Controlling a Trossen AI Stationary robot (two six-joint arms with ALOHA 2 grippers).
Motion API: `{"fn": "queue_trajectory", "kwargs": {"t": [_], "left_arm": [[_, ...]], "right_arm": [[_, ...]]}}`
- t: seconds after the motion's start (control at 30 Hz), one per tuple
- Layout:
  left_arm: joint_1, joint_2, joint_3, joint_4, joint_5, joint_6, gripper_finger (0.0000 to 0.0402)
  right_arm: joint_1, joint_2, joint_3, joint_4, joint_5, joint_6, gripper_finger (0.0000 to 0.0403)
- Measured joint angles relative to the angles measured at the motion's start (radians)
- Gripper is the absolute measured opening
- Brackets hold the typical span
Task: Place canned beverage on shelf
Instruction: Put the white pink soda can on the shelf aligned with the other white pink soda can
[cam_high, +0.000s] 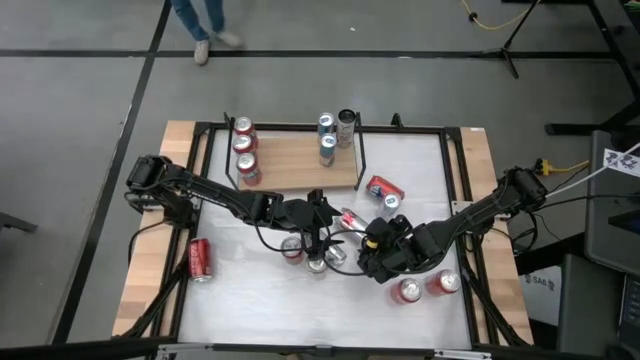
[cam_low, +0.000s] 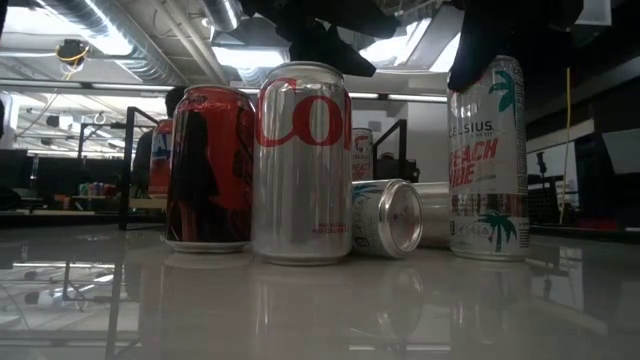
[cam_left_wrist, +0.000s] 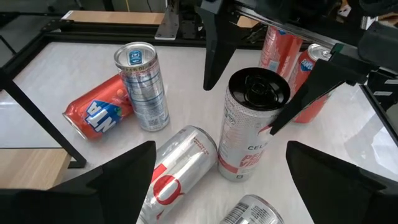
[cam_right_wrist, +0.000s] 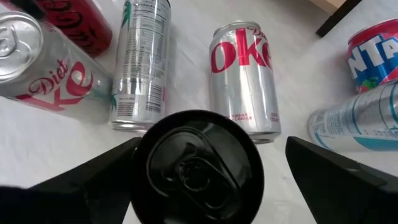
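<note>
Celsius can (cam_left_wrist: 252, 124) – Diet Coke cans (cam_left_wrist: 180, 168) crowding

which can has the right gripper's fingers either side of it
The tall slim black-topped can, standing upright in the table's middle cluster. The right gripper is open around its top; the Diet Coke cans beside it stand or lie clear of the fingers.

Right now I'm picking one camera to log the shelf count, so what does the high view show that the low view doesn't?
Only the high view shows the shelf's board with six upright cans, a red can lying at the table's left, and both arms whole.

Only the low view shows labels side-on: the Celsius can and the silver Coke can.

Both show the cluster of cans at the table's middle.
</note>
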Motion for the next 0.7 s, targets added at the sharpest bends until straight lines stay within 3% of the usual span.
{"fn": "queue_trajectory", "kwargs": {"t": [0.3,0.7], "left_arm": [[0.000,0.000,0.000,0.000,0.000,0.000,0.0352],[0.000,0.000,0.000,0.000,0.000,0.001,0.0352]], "right_arm": [[0.000,0.000,-0.005,0.012,0.000,0.000,0.0375],[0.000,0.000,-0.005,0.014,-0.034,-0.002,0.0287]]}}
